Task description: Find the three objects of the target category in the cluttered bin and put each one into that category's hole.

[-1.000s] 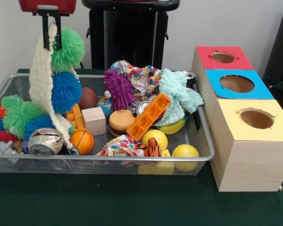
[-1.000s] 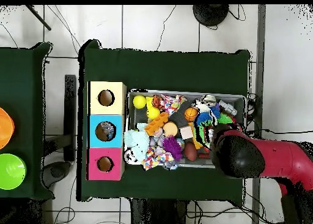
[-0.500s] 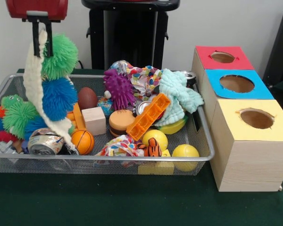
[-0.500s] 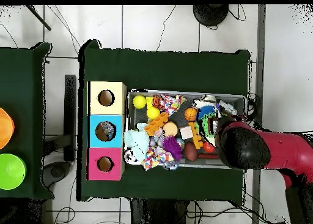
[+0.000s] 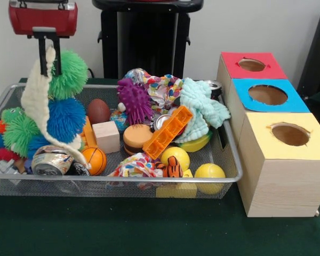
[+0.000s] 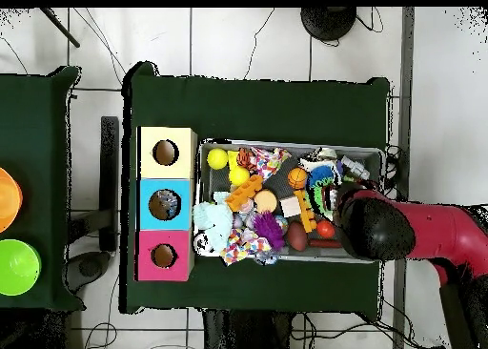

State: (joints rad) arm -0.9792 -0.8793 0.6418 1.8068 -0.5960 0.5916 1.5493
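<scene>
The wire mesh bin (image 5: 122,180) is full of toys; it also shows in the overhead view (image 6: 286,145). My gripper (image 5: 49,56) hangs over the bin's left end, shut on a cream knitted cloth (image 5: 38,101) that dangles into the bin. A green fuzzy ball (image 5: 70,72) and a blue fuzzy ball (image 5: 66,118) hang with it. In the overhead view the arm (image 6: 376,229) hides the gripper. A crinkly pale thing (image 5: 0,165) lies in the bin's front left corner; I cannot tell if it is a bottle. The blue-topped box's hole (image 5: 268,94) stands right of the bin, and something pale shows inside it from overhead (image 6: 164,204).
A red-topped box (image 5: 252,65) and a yellow-topped box (image 5: 290,134) flank the blue one. In the bin lie a silver can (image 5: 50,160), a wooden cube (image 5: 106,136), an orange brick (image 5: 168,132), a mint cloth (image 5: 202,109), a purple spiky ball (image 5: 133,98) and yellow balls (image 5: 209,172).
The gripper has moved left and lower in the front view, carrying the cream cloth and fuzzy balls with it. The rest of the bin is unchanged.
</scene>
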